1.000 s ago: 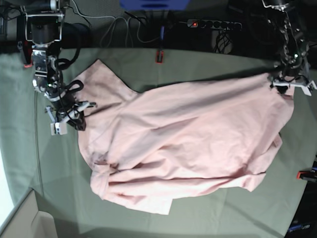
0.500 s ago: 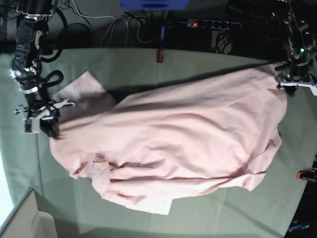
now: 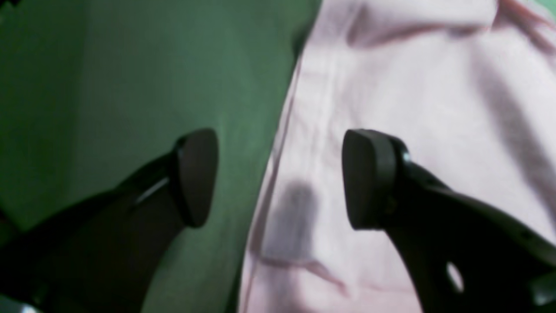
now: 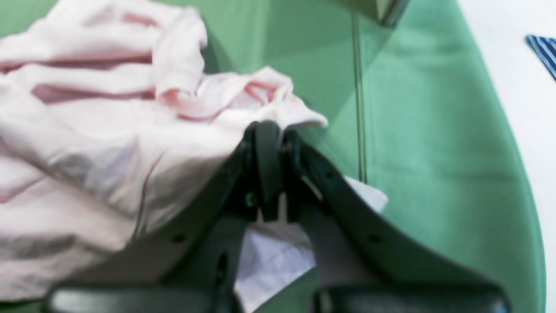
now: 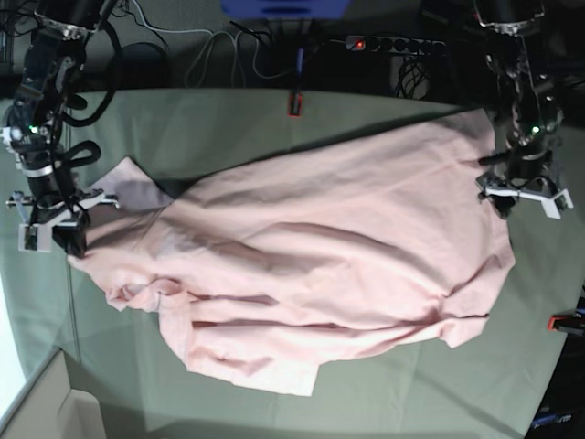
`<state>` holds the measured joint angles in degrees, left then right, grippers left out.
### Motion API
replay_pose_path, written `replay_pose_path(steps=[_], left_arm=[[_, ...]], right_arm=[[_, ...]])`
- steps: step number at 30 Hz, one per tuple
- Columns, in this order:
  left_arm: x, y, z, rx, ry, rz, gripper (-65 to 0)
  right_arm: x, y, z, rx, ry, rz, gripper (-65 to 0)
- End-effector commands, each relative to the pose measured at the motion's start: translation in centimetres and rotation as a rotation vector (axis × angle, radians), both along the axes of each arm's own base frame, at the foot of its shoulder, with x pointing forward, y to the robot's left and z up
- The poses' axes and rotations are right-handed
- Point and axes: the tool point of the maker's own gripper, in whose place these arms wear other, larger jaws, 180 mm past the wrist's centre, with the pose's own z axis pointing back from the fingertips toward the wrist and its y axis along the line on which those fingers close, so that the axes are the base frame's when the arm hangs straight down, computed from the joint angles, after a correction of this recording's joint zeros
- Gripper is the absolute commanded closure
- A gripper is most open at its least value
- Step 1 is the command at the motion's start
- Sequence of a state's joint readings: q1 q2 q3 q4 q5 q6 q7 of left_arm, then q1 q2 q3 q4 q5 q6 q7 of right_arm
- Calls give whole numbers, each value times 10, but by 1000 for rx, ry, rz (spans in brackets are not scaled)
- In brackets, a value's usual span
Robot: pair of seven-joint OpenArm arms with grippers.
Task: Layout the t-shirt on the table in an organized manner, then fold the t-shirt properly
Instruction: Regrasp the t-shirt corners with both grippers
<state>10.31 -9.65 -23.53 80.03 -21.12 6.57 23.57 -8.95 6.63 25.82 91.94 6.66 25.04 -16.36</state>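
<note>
- Surface (image 5: 384,384): grey-green cloth, red clamp (image 5: 294,103) at far edge.
- T-shirt (image 5: 338,265): pink, crumpled across surface.
- Right claw (image 4: 269,143): clenched on t-shirt corner.
- Left claw (image 3: 278,178): released over t-shirt's edge.
- Power strip (image 5: 395,44): beyond surface.

The right gripper (image 4: 269,130) has its two dark fingers pressed together, pinching an edge of the pale pink t-shirt (image 4: 100,143). From that pinch the shirt spreads in rumpled folds to the left, with a small flap poking out just right of the fingertips. The green table (image 4: 434,143) cloth lies right of the gripper, crossed by a straight crease.
</note>
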Motion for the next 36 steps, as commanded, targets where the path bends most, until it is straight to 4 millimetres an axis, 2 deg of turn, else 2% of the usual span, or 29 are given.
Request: replay_pose_path(steps=[1,4,7,11,14,17,18,21,24,30,36], left_arm=[[9,2,8,16,-28,-6,-432],[4,1,-5,6,1,-5,-432],[-6,3,-26,-15,57,10,-431],[0,3,-40,-40,87,26,-404],[5,3,-41,-48,86,30,-257],[14,2,-38,-54,74,31,-59],[22,2,-34,-56,60,31,0],[34,2,-26,-56,36,28,-16],[47,2,-14,-53,-2,24,0],[78,6,26,-25,-108,13,-1],[121,8,69,-24,-225,17,-1]], right_arm=[[8,-4,18,-11,-65,1,0],[7,-4,17,-11,-59,1,0],[6,-4,16,-11,-56,1,0],[4,-4,15,-10,-51,0,0],[4,-4,15,-10,-51,0,0],[4,-4,14,-10,-50,0,0],[4,-4,14,-10,-50,0,0],[4,-3,14,-10,-51,0,0],[4,-3,14,-10,-51,0,0],[4,-3,14,-10,-51,0,0],[4,-3,14,-10,-51,0,0]])
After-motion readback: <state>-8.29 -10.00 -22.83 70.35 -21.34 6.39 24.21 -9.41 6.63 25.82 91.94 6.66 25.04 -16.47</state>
